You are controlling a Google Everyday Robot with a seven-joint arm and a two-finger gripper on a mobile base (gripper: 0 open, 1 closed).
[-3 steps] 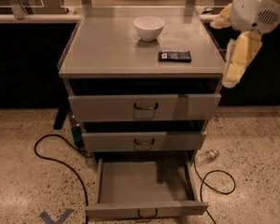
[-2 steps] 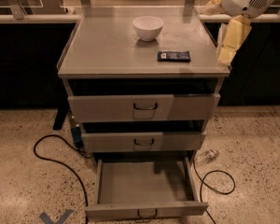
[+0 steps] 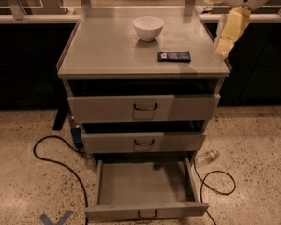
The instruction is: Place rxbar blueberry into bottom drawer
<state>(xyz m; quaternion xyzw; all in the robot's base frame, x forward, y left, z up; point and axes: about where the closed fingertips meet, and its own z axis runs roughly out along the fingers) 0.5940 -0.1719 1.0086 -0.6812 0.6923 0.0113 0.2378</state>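
The rxbar blueberry [image 3: 173,56], a dark flat bar with pale label marks, lies on the grey cabinet top [image 3: 107,46], right of centre near the front edge. The bottom drawer [image 3: 143,184] is pulled far out, and only its plain grey floor shows inside. My gripper [image 3: 227,32] hangs from the white arm at the upper right, over the right edge of the cabinet top. It is to the right of the bar, above it and not touching it. It holds nothing that I can see.
A white bowl [image 3: 148,27] stands on the cabinet top behind the bar. The top drawer [image 3: 145,108] and middle drawer [image 3: 143,143] are slightly out. Black cables [image 3: 61,163] and a small clear bottle [image 3: 206,156] lie on the floor beside the cabinet.
My gripper has risen and shifted a little to the left, from beside the cabinet's right edge to above it. The bar, bowl and drawers have not moved.
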